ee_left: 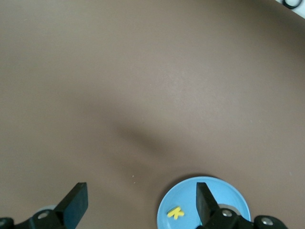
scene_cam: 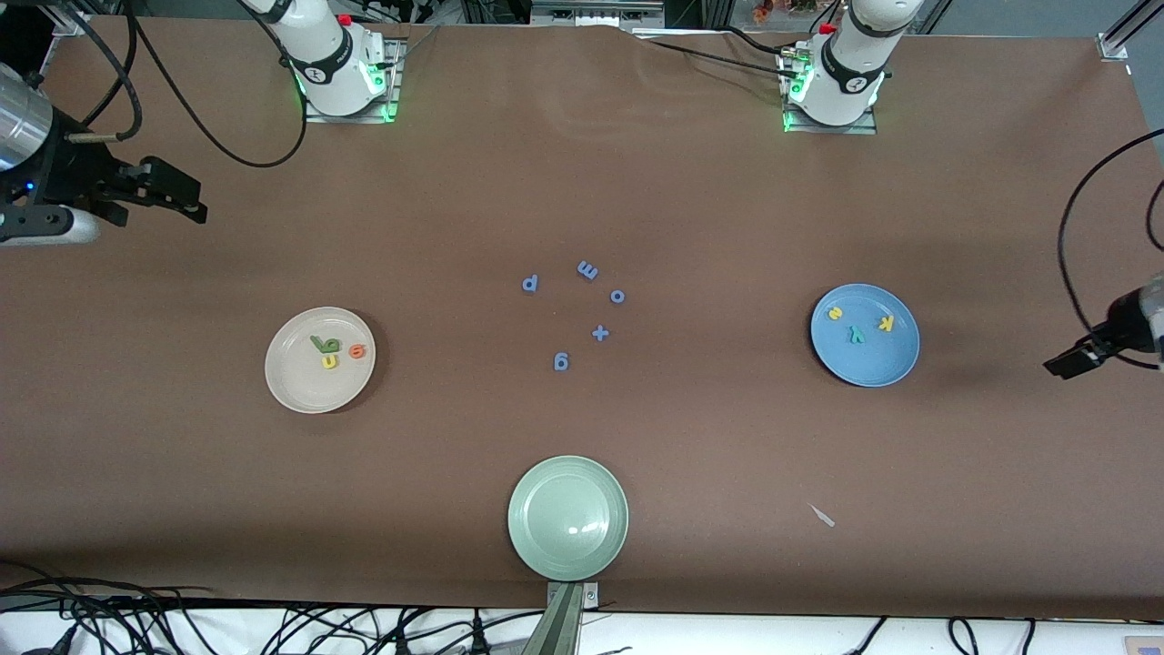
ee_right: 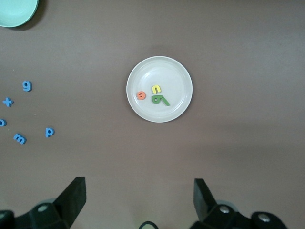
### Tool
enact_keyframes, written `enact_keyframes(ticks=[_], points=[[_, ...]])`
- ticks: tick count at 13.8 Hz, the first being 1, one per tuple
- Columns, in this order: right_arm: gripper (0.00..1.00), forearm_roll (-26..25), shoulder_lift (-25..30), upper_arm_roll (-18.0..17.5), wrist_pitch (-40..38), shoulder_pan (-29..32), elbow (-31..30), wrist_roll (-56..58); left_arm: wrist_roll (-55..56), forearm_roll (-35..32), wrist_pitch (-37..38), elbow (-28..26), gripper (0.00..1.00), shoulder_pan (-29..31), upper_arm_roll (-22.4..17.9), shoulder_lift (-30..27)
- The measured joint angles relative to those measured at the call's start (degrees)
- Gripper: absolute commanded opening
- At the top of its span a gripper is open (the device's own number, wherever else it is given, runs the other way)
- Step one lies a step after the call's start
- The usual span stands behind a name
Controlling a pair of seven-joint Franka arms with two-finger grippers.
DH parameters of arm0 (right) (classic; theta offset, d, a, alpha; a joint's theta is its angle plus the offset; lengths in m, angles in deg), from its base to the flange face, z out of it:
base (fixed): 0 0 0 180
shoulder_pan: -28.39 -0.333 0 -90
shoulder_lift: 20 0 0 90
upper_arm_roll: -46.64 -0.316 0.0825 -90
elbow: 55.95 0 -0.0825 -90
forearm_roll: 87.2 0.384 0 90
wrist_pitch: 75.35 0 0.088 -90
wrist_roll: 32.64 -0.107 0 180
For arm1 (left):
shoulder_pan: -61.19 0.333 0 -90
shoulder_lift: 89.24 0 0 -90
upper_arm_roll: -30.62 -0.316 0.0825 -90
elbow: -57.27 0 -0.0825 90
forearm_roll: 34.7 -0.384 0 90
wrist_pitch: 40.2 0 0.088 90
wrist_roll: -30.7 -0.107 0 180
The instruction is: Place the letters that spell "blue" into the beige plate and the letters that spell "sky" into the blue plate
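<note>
The beige plate [scene_cam: 300,387] sits toward the right arm's end of the table; the orange e [scene_cam: 357,350], green b [scene_cam: 331,345], thin l bar [scene_cam: 320,343] and yellow u [scene_cam: 329,361] are seen in it, bunched, only the b and l touching. The blue plate [scene_cam: 887,359] sits toward the left arm's end, holding the yellow s [scene_cam: 835,313], teal y [scene_cam: 856,335] and yellow k [scene_cam: 886,322], spread apart. Sorting is judged done.

The left gripper [ee_left: 140,202] is released, empty, over bare table beside the blue plate. The right gripper [ee_right: 139,198] is released, empty, high near the beige plate; this arm is moving.

The foam letters are judged light, soft, flat; a pinch across the outer edges is advised. Blue letters [scene_cam: 600,333] and a pale green plate [scene_cam: 546,550] are left untouched.
</note>
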Motion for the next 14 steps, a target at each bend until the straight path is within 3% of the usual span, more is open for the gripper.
enact_keyframes(ticks=[2, 3, 8, 10, 14], points=[[1.0, -0.33, -0.11, 0.0, 0.0, 0.01, -0.13, 0.06, -8.66, 7.92, 0.16, 1.21, 1.0, -1.35, -5.46, -2.99], [1.0, -0.87, -0.13, 0.0, 0.0, 0.02, -0.23, 0.16, -12.82, 11.33, 0.66, 1.35, 1.0, -4.75, -10.6, -5.56], [1.0, -2.53, -0.22, 0.49, 0.18, 0.54, -0.25, 1.54, -18.32, 22.06, 9.34, 1.78, 1.0, -34.4, -39.34, -18.23], [1.0, -2.53, -0.22, 1.08, 0.17, 0.74, -0.19, 1.74, -18.76, 23.25, 12.36, 1.76, 1.0, -45.08, -48.4, -21.79], [1.0, -2.53, -0.21, 1.23, 0.3, 0.77, 0.29, 1.73, -19.09, 23.85, 13.57, 1.69, 1.0, -51.31, -50.81, -26.02]])
